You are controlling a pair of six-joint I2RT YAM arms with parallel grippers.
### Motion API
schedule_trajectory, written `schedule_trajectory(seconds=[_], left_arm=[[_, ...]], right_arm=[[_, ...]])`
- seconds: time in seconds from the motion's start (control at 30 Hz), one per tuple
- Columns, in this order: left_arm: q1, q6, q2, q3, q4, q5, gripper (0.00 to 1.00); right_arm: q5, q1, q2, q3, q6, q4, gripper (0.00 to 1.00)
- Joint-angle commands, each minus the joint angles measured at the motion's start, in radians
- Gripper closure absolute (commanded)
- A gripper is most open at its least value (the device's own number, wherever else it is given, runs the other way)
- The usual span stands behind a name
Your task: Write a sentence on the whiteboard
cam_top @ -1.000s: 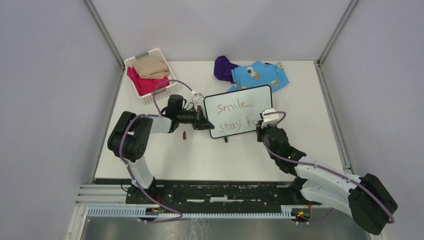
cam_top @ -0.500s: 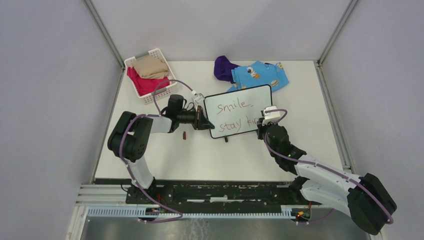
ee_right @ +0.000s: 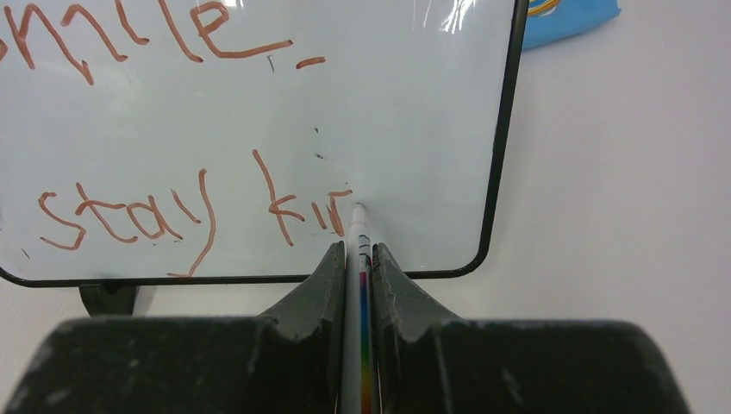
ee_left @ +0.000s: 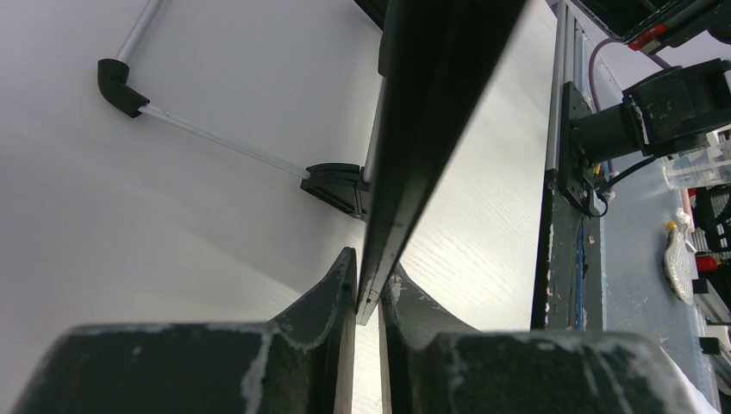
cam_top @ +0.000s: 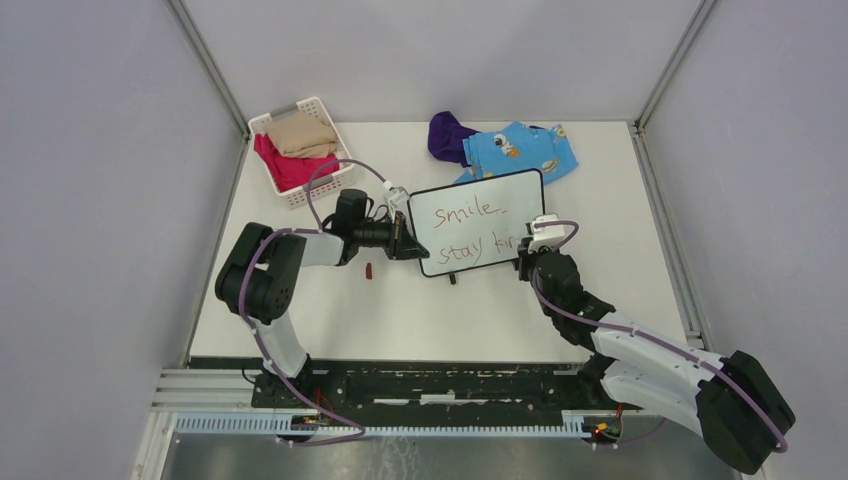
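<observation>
While the right gripper (ee_right: pixel 358 257) pinches a slim white marker (ee_right: pixel 357 231) tight between its two dark fingers, the marker's tip touches the whiteboard (ee_right: pixel 405 129) low on its right half, just past the last stroke written. The sentence (ee_right: pixel 172 211) runs in reddish-brown over two lines: "smile" with a short dash after it, and below it "stay" followed by letters that read as "kir", ending at the tip. Across the board, the left gripper (ee_left: pixel 369 289) is clamped on the board's left edge, one finger on each face of the thin black frame, and holds it propped up at a tilt. One of the board's small black feet (ee_left: pixel 336 185) shows close behind those fingers in the left wrist view. Seen from above, the board stands near the middle of the white table (cam_top: pixel 450 320), its writing face turned towards the arms, with the left arm reaching in from the left and the right arm from the lower right. A small dark red piece (cam_top: pixel 369 270) lies on the table just below the left wrist. Behind the board lie a blue printed cloth (cam_top: pixel 520 150) and a purple cloth (cam_top: pixel 448 135), touching each other. At the far left corner sits a white slatted basket (cam_top: pixel 325 185) holding beige and pink fabric.
</observation>
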Motion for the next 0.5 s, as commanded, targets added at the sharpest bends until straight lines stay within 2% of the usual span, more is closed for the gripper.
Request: schedule_trajectory(seconds=[0.0,0.47], left_arm=[[-0.008,0.076,0.027,0.004,-0.066,-0.118,0.98],[-0.007,0.078,0.029,0.005,-0.068,-0.12,0.98]], right_arm=[[0.014,-0.005,-0.02,-0.019,0.02,0.022,1.0],[0.005,-0.005,-0.034,-0.049,0.032,0.01,1.0]])
